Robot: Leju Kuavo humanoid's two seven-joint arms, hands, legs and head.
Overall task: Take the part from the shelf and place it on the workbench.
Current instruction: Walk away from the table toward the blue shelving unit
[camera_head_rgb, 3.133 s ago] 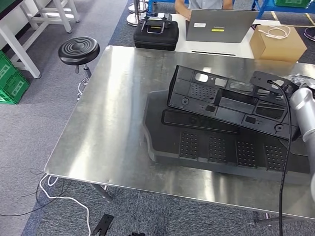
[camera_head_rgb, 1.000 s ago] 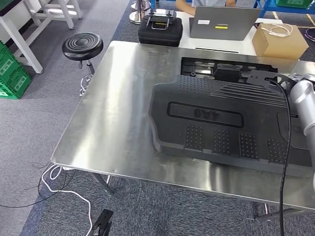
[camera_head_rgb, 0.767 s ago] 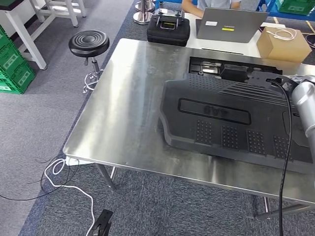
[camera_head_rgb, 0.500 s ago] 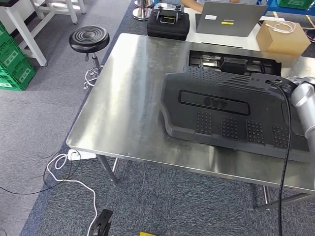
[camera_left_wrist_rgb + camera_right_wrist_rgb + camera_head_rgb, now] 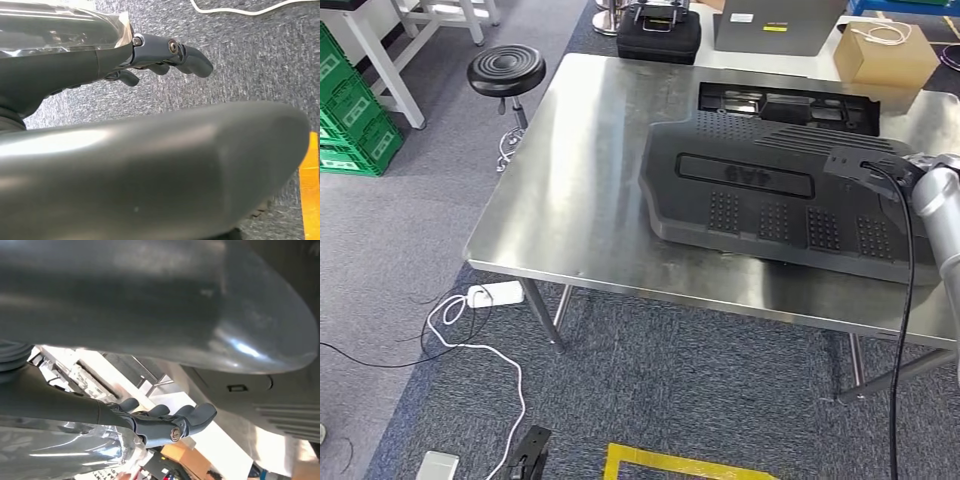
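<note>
**Part resting on the counter, placement judged complete or nearly so**

The steel counter is being seen from the head view as the largest surface, and the task's thing is lying on it. The large black part, a broad moulded panel with dotted tread patches and a recessed strip, is resting flat on the counter's right portion, well in from the near edge. A second black framed panel is lying just behind it, touching or nearly touching; which of the two was carried cannot be told from these pictures.

The right arm is being seen at the right edge, with a black cable running down along it, over the part's right end. In the right wrist view the right robot hand is being held with its fingers extended and loosely together, and nothing is being pinched; the part's dark surface is lying close beneath the thumb, though contact cannot be confirmed. In the left wrist view the left robot hand is hanging over grey carpet, fingers lightly curled and apart, nothing being held.

The carrying and setting down are judged to be done. What is left is judged to be no more than the right arm being drawn clear.

Smaller things are sitting beyond: a laptop, a cardboard box, a black case, and a stool.
</note>
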